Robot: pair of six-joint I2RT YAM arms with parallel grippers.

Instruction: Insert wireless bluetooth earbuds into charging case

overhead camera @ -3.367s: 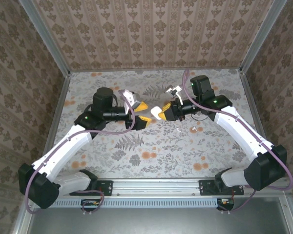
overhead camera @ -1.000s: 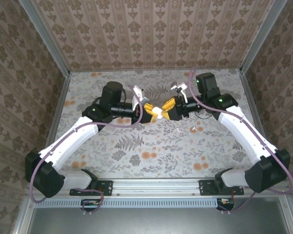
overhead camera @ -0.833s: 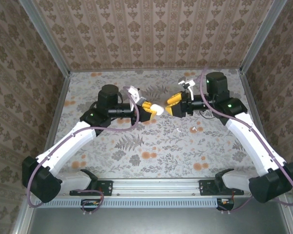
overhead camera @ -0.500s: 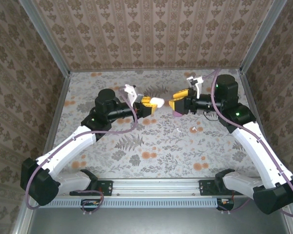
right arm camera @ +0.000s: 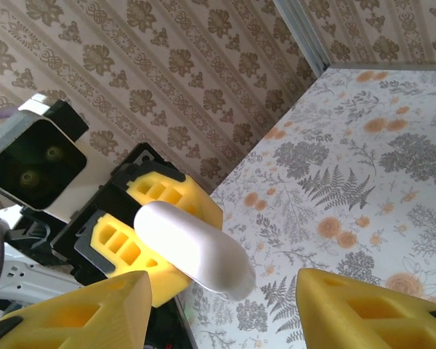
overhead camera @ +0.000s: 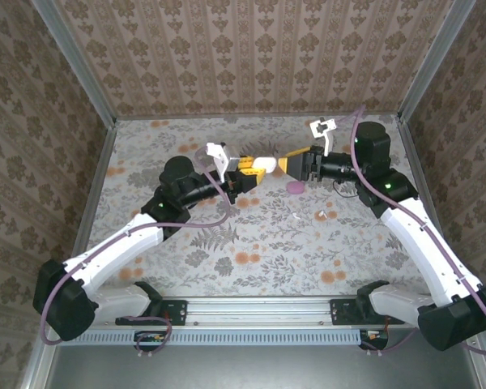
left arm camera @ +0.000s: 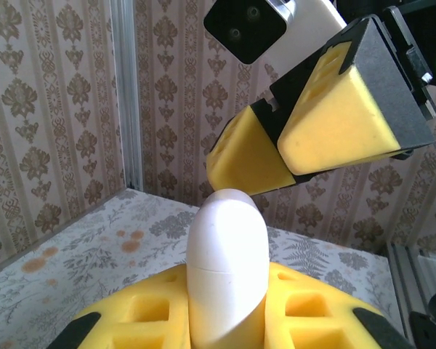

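1. Raised a little since three seconds earlier, my left gripper [overhead camera: 249, 171] was clenched on the white charging case [left arm camera: 227, 254], holding it upright in mid-air.
2. My right gripper [overhead camera: 295, 166] hovered just beside the case's rounded top, fingers partly open and gripping nothing.
3. The case looked closed along its seam. I judged the right fingers should pinch the cap squarely and pull along its axis while the left held firm.
4. Its contents were hidden. What looked like white earbuds [overhead camera: 318, 213] lay on the table to the right. A pale pink piece [overhead camera: 295, 188] lay below the right gripper, apart from the case.
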